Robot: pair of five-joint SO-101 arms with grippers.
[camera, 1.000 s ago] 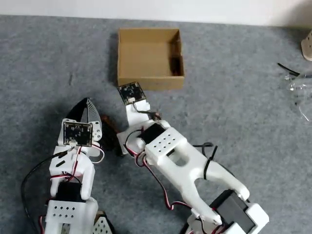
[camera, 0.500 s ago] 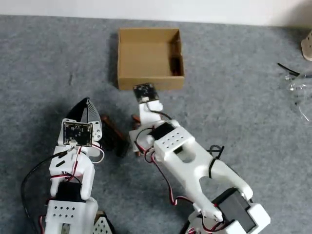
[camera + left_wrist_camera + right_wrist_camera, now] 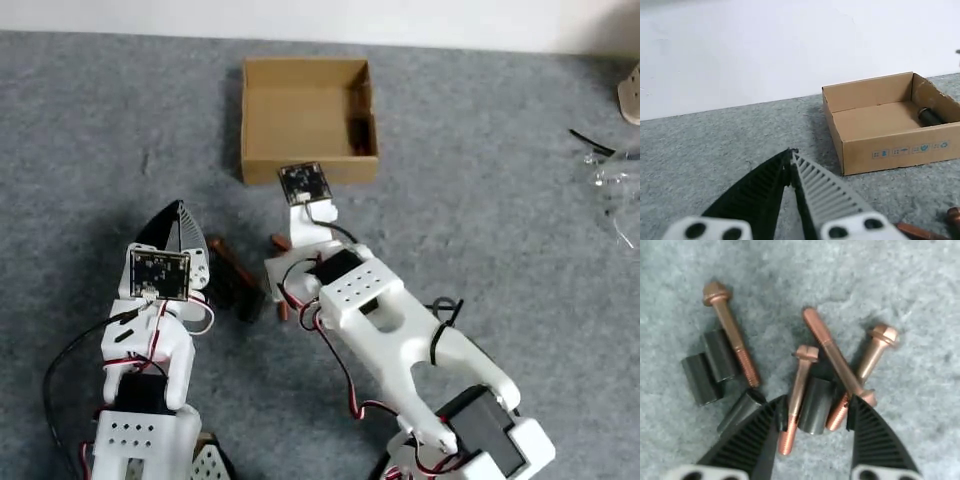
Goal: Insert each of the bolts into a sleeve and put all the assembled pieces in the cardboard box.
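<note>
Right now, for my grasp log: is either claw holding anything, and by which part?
Nothing. The right claw is open over a sleeve; the left claw is shut, empty.

It looked like a robotics lab or hobby workshop: a grey felt-covered bench (image 3: 500,200) below a plain white wall (image 3: 740,50), white printed arms (image 3: 400,340) with exposed wiring (image 3: 330,372), loose bolts (image 3: 732,340), and stray cables (image 3: 592,146).

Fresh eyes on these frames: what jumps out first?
Four copper bolts and four dark sleeves lie loose in a cluster on the grey table, with the right gripper open just above them. Beyond stands the cardboard box with one dark piece in a corner. The left gripper hangs shut beside the cluster.
</note>
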